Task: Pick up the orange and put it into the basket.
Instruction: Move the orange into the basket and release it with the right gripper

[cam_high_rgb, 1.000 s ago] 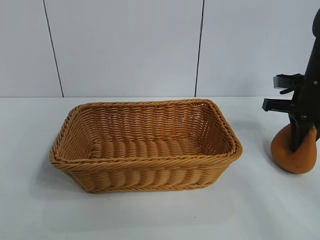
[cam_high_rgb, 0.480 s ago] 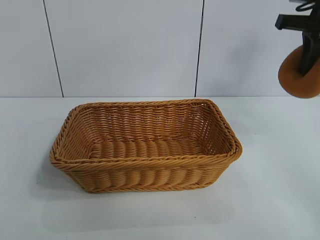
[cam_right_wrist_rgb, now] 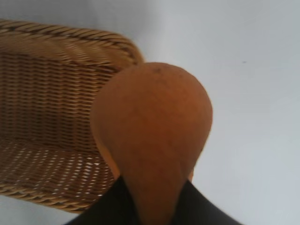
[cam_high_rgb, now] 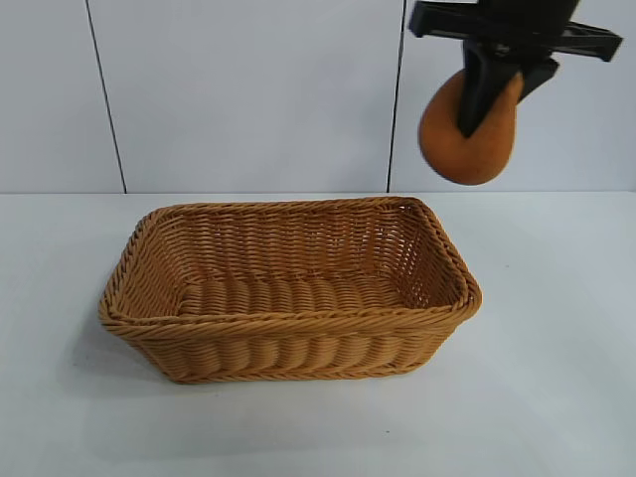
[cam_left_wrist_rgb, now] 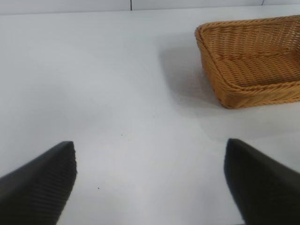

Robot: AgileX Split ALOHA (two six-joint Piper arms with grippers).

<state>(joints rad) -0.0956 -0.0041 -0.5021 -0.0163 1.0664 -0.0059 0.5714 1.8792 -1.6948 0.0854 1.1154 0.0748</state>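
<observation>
My right gripper (cam_high_rgb: 485,94) hangs high above the table, over the basket's right end, shut on the knobby top of the dull orange-brown orange (cam_high_rgb: 459,139). The fruit dangles below the black fingers. In the right wrist view the orange (cam_right_wrist_rgb: 152,126) fills the middle, pinched between the black fingers (cam_right_wrist_rgb: 108,206), with the basket (cam_right_wrist_rgb: 47,93) below and to one side. The tan wicker basket (cam_high_rgb: 288,328) stands mid-table with nothing in it. My left gripper (cam_left_wrist_rgb: 150,183) is open over bare table, off to the side of the basket (cam_left_wrist_rgb: 220,89), and does not show in the exterior view.
A white table (cam_high_rgb: 556,397) carries the basket, with bare room on both sides and in front. A pale panelled wall (cam_high_rgb: 248,89) rises behind.
My right gripper has lifted the orange from the table at the right, up and leftwards, to a spot high over the basket's right end. The basket has not moved.
</observation>
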